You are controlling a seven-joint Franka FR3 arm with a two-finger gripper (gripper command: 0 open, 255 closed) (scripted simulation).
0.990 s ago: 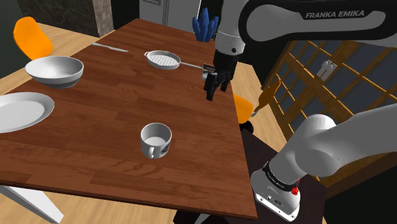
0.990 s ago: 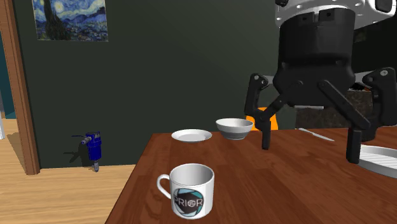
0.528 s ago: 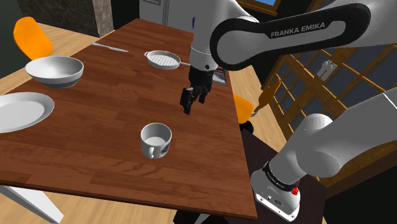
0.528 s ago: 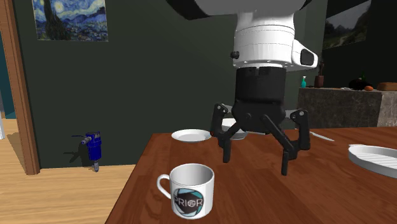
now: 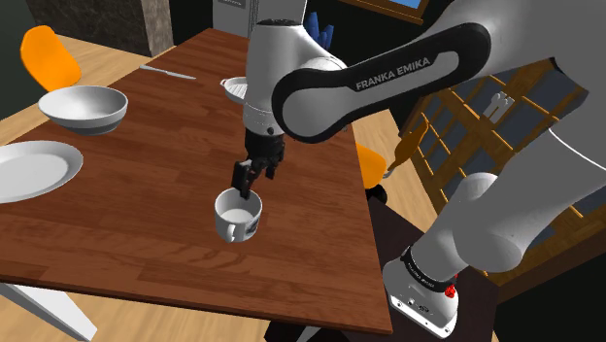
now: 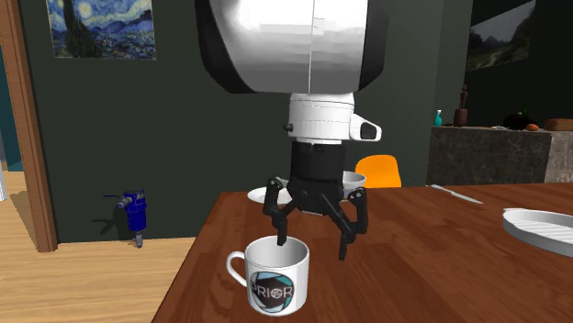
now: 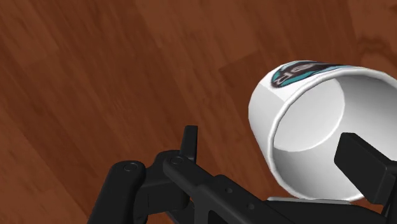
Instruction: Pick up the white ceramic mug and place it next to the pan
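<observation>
Second exterior view, claw [image 6: 312,246] spread just above mug [image 6: 273,275], apparently apart.

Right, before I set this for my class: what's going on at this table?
A white Franka arm hangs its black gripper, fingers open, just above the rim of a white mug with a round logo. The mug stands upright on the wooden table, not gripped. The pan it should end up beside lies further along the table; a bowl and a plate sit apart.
</observation>
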